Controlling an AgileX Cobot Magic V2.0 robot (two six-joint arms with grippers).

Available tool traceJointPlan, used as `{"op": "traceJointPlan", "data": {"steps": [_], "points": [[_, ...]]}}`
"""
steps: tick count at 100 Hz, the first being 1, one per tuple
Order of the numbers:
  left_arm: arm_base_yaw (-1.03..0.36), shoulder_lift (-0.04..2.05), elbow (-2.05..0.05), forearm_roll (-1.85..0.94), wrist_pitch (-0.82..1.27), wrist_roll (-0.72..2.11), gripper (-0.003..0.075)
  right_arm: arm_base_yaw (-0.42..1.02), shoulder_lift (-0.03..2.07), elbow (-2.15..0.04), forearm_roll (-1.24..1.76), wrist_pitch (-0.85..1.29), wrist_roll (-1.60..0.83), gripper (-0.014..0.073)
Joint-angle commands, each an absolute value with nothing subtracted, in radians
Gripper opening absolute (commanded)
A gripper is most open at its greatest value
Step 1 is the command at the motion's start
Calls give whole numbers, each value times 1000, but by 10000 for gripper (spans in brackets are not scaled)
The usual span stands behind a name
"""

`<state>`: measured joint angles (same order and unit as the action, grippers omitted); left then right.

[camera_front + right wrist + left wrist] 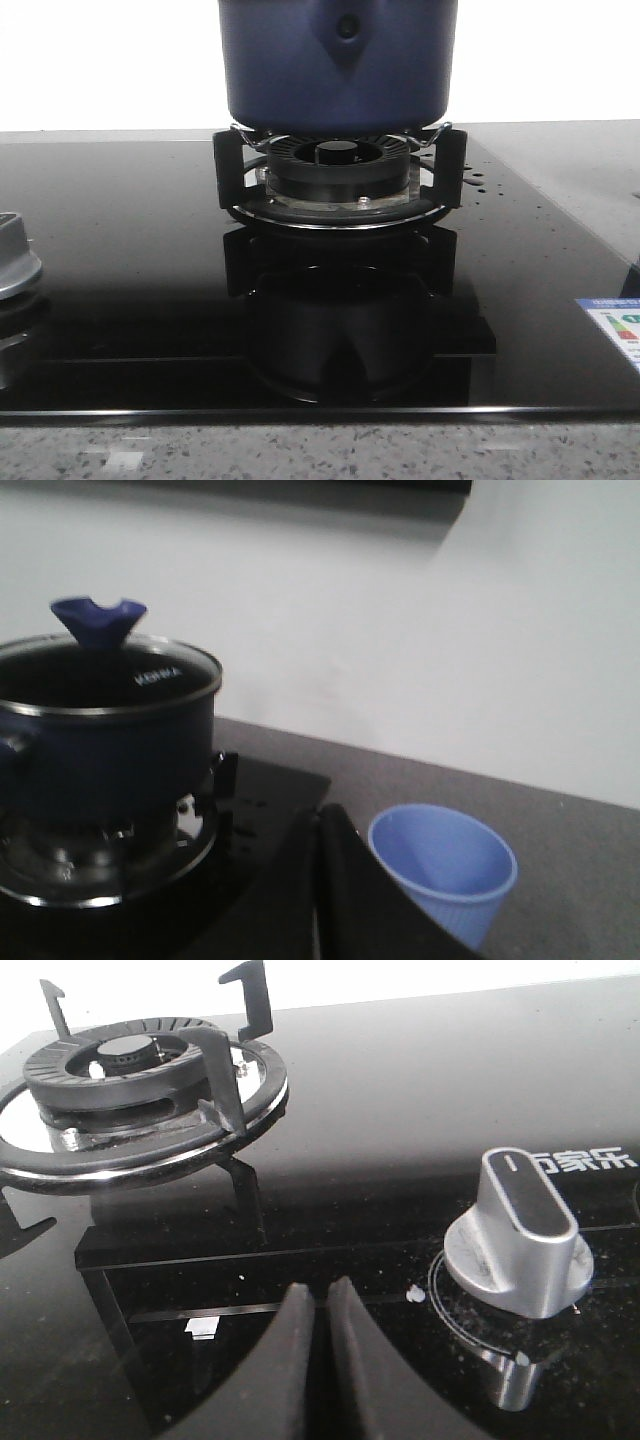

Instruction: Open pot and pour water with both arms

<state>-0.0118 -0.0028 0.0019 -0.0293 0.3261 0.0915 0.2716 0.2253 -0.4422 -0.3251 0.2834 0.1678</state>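
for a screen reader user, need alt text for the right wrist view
A dark blue pot with its glass lid on sits on a gas burner. A light blue cup stands on the grey counter beside the closed right claw.

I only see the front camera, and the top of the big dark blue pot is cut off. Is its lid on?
Observer: Yes. A glass lid with a blue knob sits on the dark navy round pot.
Operator: Is there a cup for the water?
Observer: A light blue ribbed plastic cup stands on the grey counter beside the stove.
Operator: Where are the claws?
Observer: The right claw is shut, next to the cup. The left claw is shut over the black glass stovetop, near a silver control dial.
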Motion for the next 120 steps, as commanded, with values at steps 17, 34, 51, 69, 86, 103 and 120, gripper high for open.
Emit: {"op": "traceJointPlan", "data": {"steps": [17, 34, 51, 69, 86, 103, 120], "points": [[-9, -33, 47, -34, 284, 80, -20, 100, 234, -260, -337, 179, 158, -71], [-9, -33, 47, -34, 283, 80, -20, -28, 169, -42, -220, 44, 158, -71], [-9, -33, 47, -34, 283, 80, -20, -43, 28, 35, -156, 230, 158, -71], [-9, -33, 47, -34, 283, 80, -20, -48, -30, 39, -138, 314, 158, -71], [-9, -33, 47, -34, 283, 80, -20, -48, -30, 39, -142, 314, 158, -71], [-9, -33, 47, -34, 283, 80, -20, -48, -30, 39, -142, 314, 158, -71], [-9, -33, 47, -34, 283, 80, -20, -48, -30, 39, -142, 314, 158, -71]]}}
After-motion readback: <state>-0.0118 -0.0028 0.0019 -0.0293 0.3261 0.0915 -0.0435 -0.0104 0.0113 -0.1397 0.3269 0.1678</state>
